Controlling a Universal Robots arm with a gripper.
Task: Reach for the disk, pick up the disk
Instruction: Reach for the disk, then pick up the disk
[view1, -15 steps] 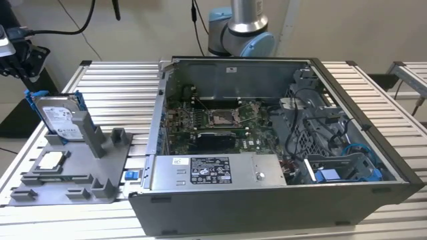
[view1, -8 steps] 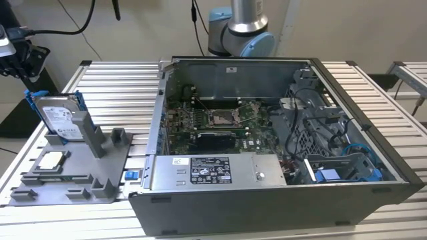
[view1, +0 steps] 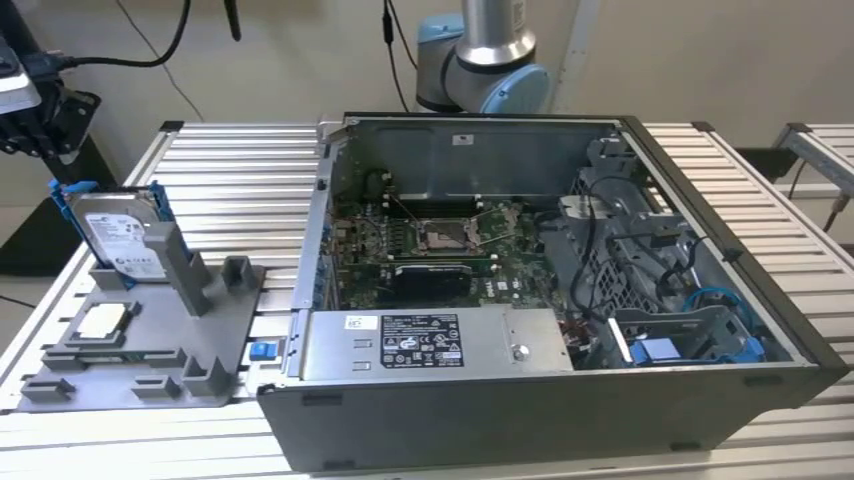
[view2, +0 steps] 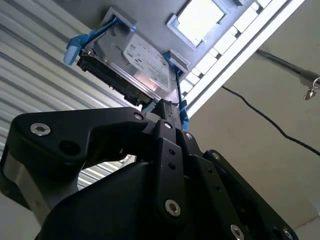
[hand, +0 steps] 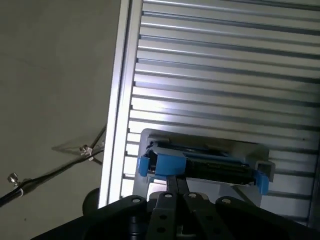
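Hovering clear of the disk, the end effector holds nothing; in the second wrist view its two fingers lie together, leaving no gap to straddle anything. The disk stands on edge just ahead of the fingertips, slotted in a grey holder on the slatted counter, with its blue rails along its two long edges. The open case sits well off to one side, out of the approach line. As I judge it, the main risk is advancing with the fingers together: they would butt the disk's upper edge or a rail, and could tip it in its slot or shove the holder along the slats. Opening them too late risks the same. A grip that lands on a plastic rail rather than the metal body could slip. A pull out of line with the slot could bind the disk and drag the holder up with it.
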